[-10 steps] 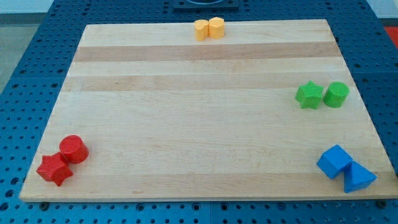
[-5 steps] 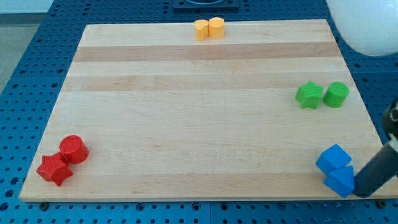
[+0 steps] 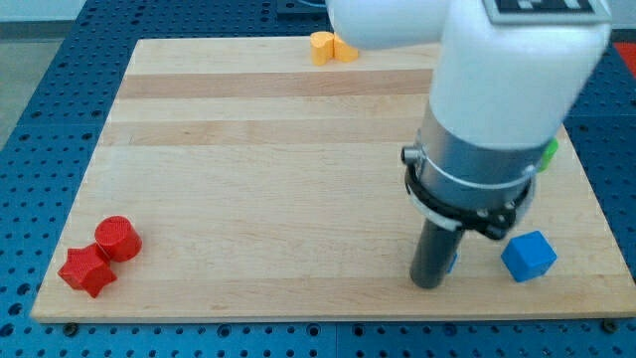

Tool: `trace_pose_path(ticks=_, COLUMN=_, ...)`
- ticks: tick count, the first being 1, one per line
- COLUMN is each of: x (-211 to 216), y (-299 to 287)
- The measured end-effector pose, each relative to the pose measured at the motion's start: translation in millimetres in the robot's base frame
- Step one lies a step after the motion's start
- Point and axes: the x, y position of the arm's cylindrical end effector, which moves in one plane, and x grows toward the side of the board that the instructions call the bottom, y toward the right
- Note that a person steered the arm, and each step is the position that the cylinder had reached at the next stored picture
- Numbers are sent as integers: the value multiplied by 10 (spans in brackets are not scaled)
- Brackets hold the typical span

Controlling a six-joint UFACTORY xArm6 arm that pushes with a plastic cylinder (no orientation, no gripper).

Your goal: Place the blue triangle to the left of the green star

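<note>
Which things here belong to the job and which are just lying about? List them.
Job: my tip; small blue plastic block, mostly hidden behind it, probably the triangle; green star, hidden by the arm.
Lying about: blue plastic cube; red cylinder; red star; two yellow blocks; green sliver at the arm's edge.

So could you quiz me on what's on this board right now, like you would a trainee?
1. True or false: the red star lies at the view's bottom left, next to a red cylinder.
2. Which block sits just to the view's right of my tip? A) a yellow one B) the blue cube C) a red one
3. Fill in: the arm covers the nearly hidden block at the view's right, leaving only a sliver, whose colour is ____.

Key: 1 true; 2 B; 3 green.
</note>
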Motion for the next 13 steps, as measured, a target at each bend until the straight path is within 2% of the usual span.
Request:
trace_pose_path(ticks=1, x=-190, y=0)
trace_pose_path(ticks=2, x=-159, y=0)
trace_pose_path(ticks=3, x=134, y=0)
trace_pose_path(ticks=4, x=223, y=25)
trace_pose_path(ticks=8, x=-558, y=146)
trace_pose_path(ticks=10, x=-73, y=307)
trace_pose_path(ticks=13, x=-751, y=444)
